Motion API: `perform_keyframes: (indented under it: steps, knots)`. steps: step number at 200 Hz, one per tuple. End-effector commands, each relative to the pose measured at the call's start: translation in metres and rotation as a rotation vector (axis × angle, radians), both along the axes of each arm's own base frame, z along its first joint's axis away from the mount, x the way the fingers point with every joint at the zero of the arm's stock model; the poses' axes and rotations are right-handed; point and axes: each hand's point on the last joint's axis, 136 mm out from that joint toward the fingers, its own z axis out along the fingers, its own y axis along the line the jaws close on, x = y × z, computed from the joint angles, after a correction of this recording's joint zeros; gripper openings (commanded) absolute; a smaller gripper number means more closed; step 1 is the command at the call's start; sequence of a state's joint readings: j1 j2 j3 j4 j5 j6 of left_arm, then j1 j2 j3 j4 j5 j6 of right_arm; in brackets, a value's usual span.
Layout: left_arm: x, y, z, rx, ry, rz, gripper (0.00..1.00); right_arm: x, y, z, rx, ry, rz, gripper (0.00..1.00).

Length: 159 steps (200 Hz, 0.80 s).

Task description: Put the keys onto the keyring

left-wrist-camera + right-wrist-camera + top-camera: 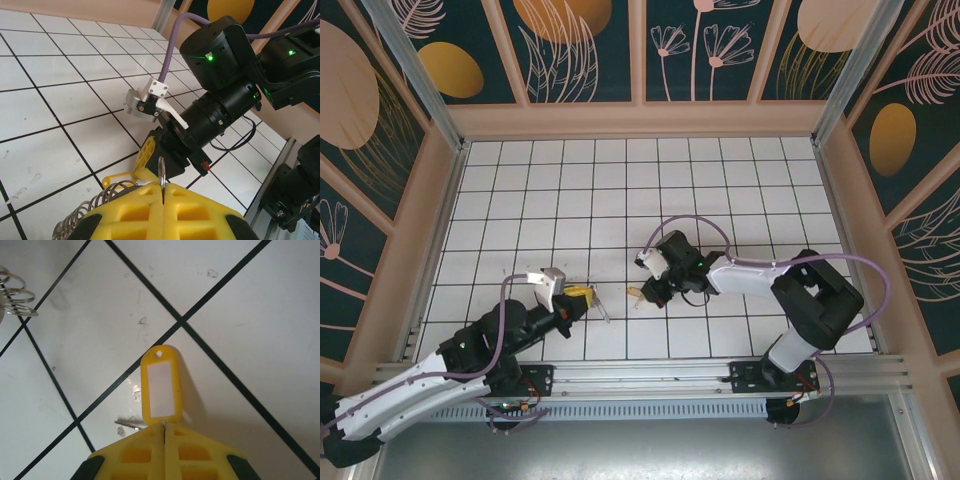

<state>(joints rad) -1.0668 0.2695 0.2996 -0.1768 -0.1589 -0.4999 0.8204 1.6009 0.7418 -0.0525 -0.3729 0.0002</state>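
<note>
One white-labelled yellow tag [161, 390] in right gripper [164, 427].

Left jaws near right jaws, seemingly closed, above tiled table [520, 180].

The left arm [410, 395] lies low, stretched from its base at the near left and reaching up towards the middle. The left tool [582, 296] has its yellow fingers [135, 210] pressed tight together, nipping a thin ring [161, 169] that stands up from the seam. The right arm [815, 300] folds at the elbow and reaches leftward, wrist tipped down. The right tool [642, 292] is closed too, its tips meeting on the end of a yellow tag [161, 390]. The two tools face each other, near but apart.
</note>
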Motion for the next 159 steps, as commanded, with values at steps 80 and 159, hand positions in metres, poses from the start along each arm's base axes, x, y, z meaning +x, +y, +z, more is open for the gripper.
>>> perform_keyframes:
  steps: [80,159]
  knots:
    - [0.003,-0.004,0.026,-0.047,-0.071,-0.007,0.0,0.019,0.002,0.002,0.034,-0.028,-0.086,0.18]
    - [0.003,-0.006,0.024,-0.04,-0.075,-0.014,0.0,0.008,-0.004,0.013,0.155,0.004,-0.143,0.3]
